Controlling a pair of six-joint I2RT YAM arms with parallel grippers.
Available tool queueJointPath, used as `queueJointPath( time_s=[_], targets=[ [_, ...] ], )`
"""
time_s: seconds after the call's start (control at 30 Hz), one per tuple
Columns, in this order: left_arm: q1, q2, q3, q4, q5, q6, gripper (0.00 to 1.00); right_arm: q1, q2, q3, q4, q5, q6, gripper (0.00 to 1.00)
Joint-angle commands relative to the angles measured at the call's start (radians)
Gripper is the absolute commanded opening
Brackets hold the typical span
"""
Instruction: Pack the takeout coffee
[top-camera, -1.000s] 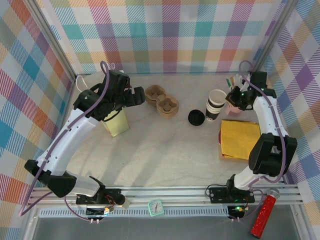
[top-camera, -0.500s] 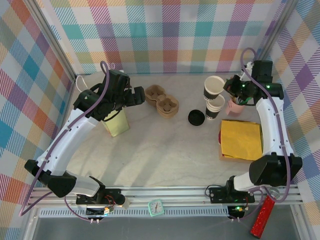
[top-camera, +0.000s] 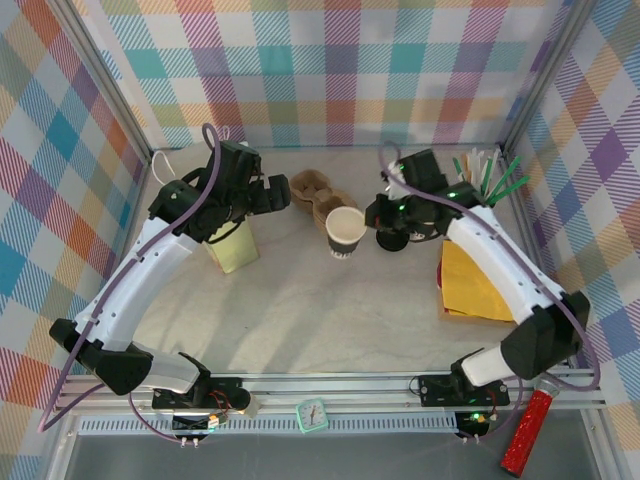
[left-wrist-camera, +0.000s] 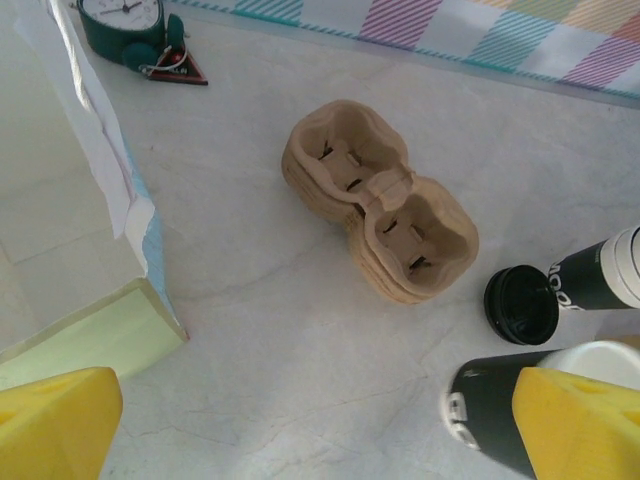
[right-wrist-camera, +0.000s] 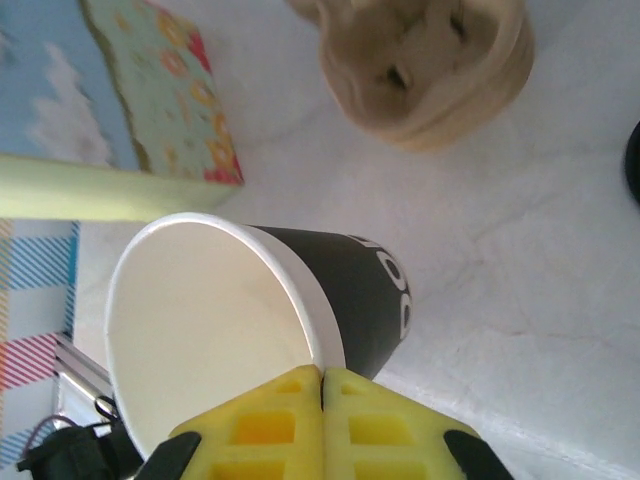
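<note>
Holding the coffee cup (top-camera: 346, 231) by its rim with the right tool (right-wrist-camera: 322, 385). The fingers are together on the paper wall, one inside and one outside. The cup has no lid, sits roughly mouth-up and is off the worktop (top-camera: 300, 320), at the near right edge of the pulp carrier (top-camera: 325, 200).

The black lid (left-wrist-camera: 520, 303) lies flat on the worktop just right of the cup, with the stack of spare cups (left-wrist-camera: 600, 280) beside it. The paper bag (top-camera: 232, 245) stands well to the left, with the carrier between it and the cup. The left tool (top-camera: 278, 194) is empty with its jaws wide apart, hovering between the bag and the carrier.

My read is that the cup has to be set down and seated before I deal with the lid or the bag.

How I'd run it:
- A rim pinch is a weak hold. The paper can crease and the cup can swing, so I'd keep the wrist level and go slowly.
- I can't tell from above whether the base is over the carrier's right well or beside it, so I'd check the left wrist view first.
- I'd come straight down and only let go once the base is supported.
- I'd back out up and to the right, watching the lid and the stack.
- The left tool should keep clear of the carrier until the cup is seated.
</note>
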Motion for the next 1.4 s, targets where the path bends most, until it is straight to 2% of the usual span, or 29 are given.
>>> queueJointPath(
  time_s=[0.0,0.13,0.37,0.57,0.63,0.7,0.73,0.8,0.83,1.2,1.37],
  targets=[
    [-0.012,-0.04,-0.024,0.011,-0.005,-0.014,1.0,0.04,0.039,-0.054,0.08,0.018,0.056,0.0],
    [-0.012,-0.056,-0.043,0.012,-0.013,-0.02,1.0,0.061,0.067,-0.149,0.163,-0.006,0.092,0.0],
    [-0.012,-0.059,-0.052,0.013,-0.015,-0.021,1.0,0.094,0.082,-0.248,0.25,0.024,0.095,0.0],
    [-0.012,-0.053,-0.049,0.015,-0.011,-0.022,1.0,0.11,0.081,-0.305,0.281,0.041,0.083,0.04],
    [-0.012,-0.054,-0.048,0.015,-0.009,-0.023,1.0,0.112,0.073,-0.312,0.278,0.043,0.083,0.09],
    [-0.012,-0.056,-0.046,0.014,-0.01,-0.022,1.0,0.113,0.066,-0.313,0.269,0.047,0.081,0.19],
    [-0.012,-0.056,-0.047,0.014,-0.01,-0.022,1.0,0.113,0.059,-0.309,0.26,0.052,0.077,0.24],
    [-0.012,-0.056,-0.047,0.012,-0.009,-0.022,1.0,0.113,0.051,-0.291,0.234,0.069,0.066,0.43],
    [-0.012,-0.056,-0.047,0.012,-0.009,-0.021,1.0,0.113,0.048,-0.277,0.214,0.077,0.059,0.46],
    [-0.012,-0.052,-0.07,0.025,0.029,-0.022,1.0,0.076,0.037,-0.129,0.058,0.175,-0.032,0.49],
    [-0.012,-0.047,-0.08,0.038,0.06,-0.027,1.0,0.021,0.11,-0.081,0.013,0.245,-0.099,0.43]
  ],
)
